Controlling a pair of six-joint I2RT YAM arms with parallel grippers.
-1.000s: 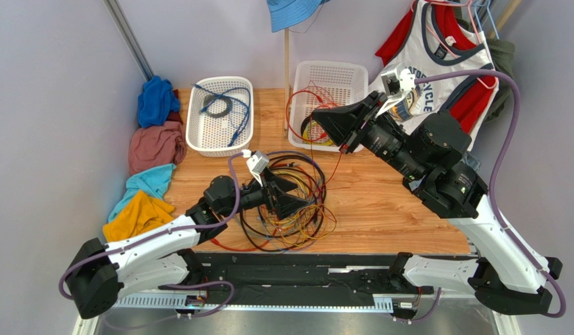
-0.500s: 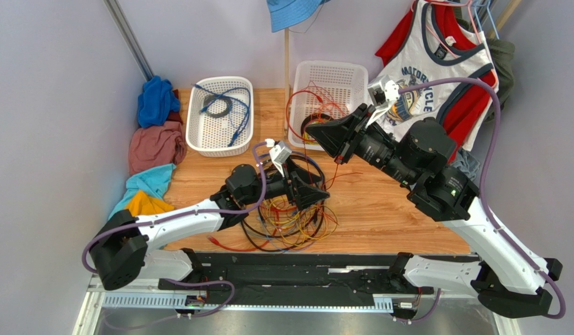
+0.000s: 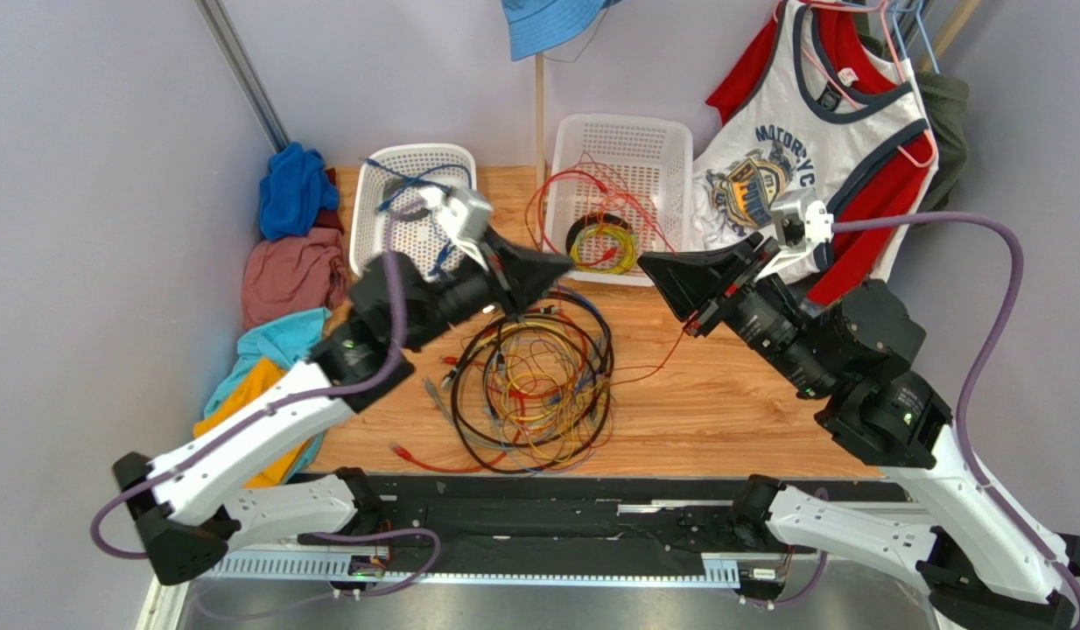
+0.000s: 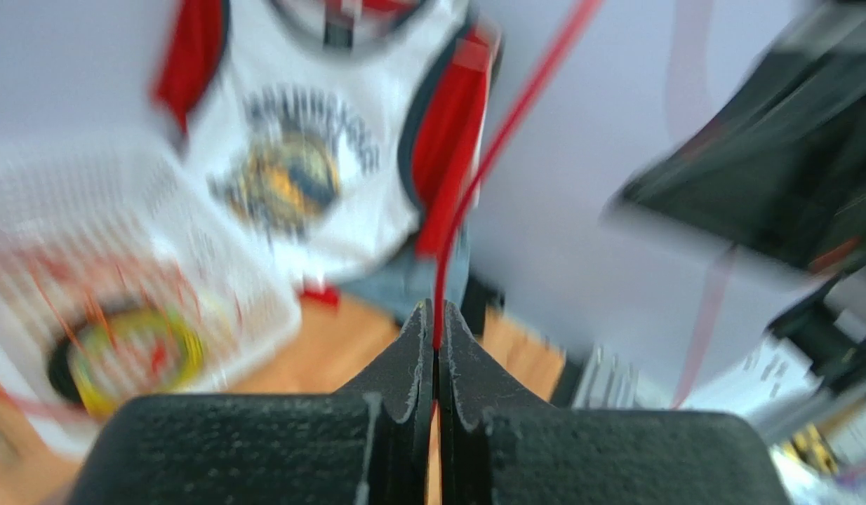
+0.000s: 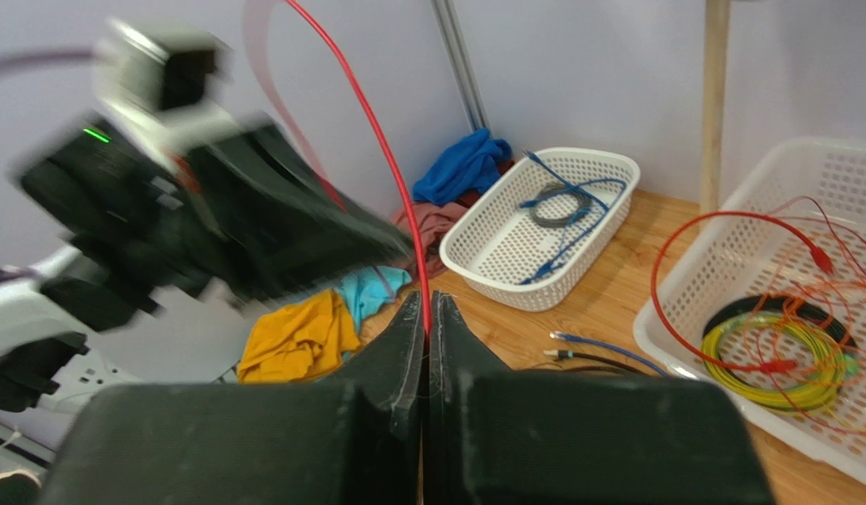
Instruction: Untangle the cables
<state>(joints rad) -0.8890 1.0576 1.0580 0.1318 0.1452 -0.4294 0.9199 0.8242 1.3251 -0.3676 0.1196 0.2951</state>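
Our left claw (image 3: 559, 271) has risen from the pile and, like our right claw (image 3: 653, 268), clamps tight on a red cable (image 4: 502, 147), while the other cables (image 3: 532, 387) lie knotted on the table (image 3: 749, 394) between our arms, so we judge most untangling remains.

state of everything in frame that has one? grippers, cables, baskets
left gripper: shut on red cable, lifted above table
right gripper: shut on red cable, lifted
red cable: pinched at both grippers, apparently one strand
cable tangle: looped heap on table, tangled
left basket: upright, blue cable inside
right basket: upright, ring coil and red wires inside
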